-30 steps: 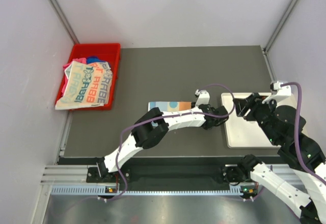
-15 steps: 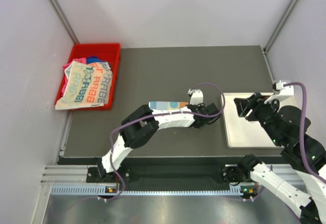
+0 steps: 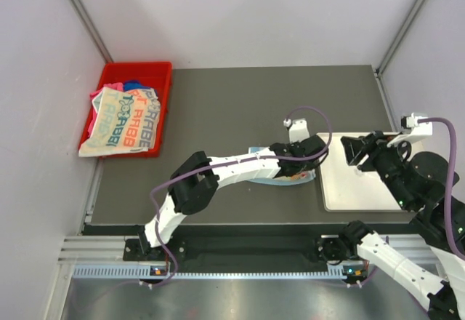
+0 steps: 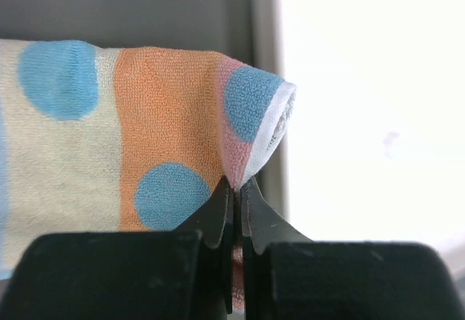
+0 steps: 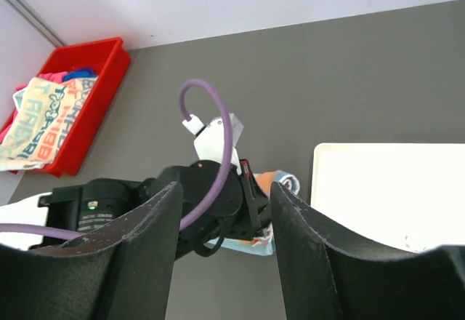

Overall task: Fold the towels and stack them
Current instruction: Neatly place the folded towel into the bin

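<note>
My left gripper point(image 4: 237, 185) is shut on a fold of a patterned towel point(image 4: 145, 116), cream and orange with light blue dots. It holds the towel just left of the white tray point(image 4: 363, 80). In the top view the left gripper point(image 3: 311, 158) hides most of the towel point(image 3: 289, 178). My right gripper point(image 5: 225, 187) is open and empty, above the tray's left part point(image 3: 356, 149), looking down at the left wrist and the towel point(image 5: 282, 182). More towels lie in the red bin point(image 3: 163, 73): cream with lettering point(image 3: 123, 120), pink point(image 3: 94, 96), blue point(image 3: 135, 85).
The white tray point(image 3: 363, 193) lies flat at the right of the dark mat point(image 3: 240, 102). The red bin stands at the far left, with the cream towel hanging over its front left corner. Grey walls enclose the table on three sides.
The left gripper has pulled the patterned towel from where it lay flat on the mat and carried it right and up, towards the tray. The right gripper has drawn back slightly to the right.
</note>
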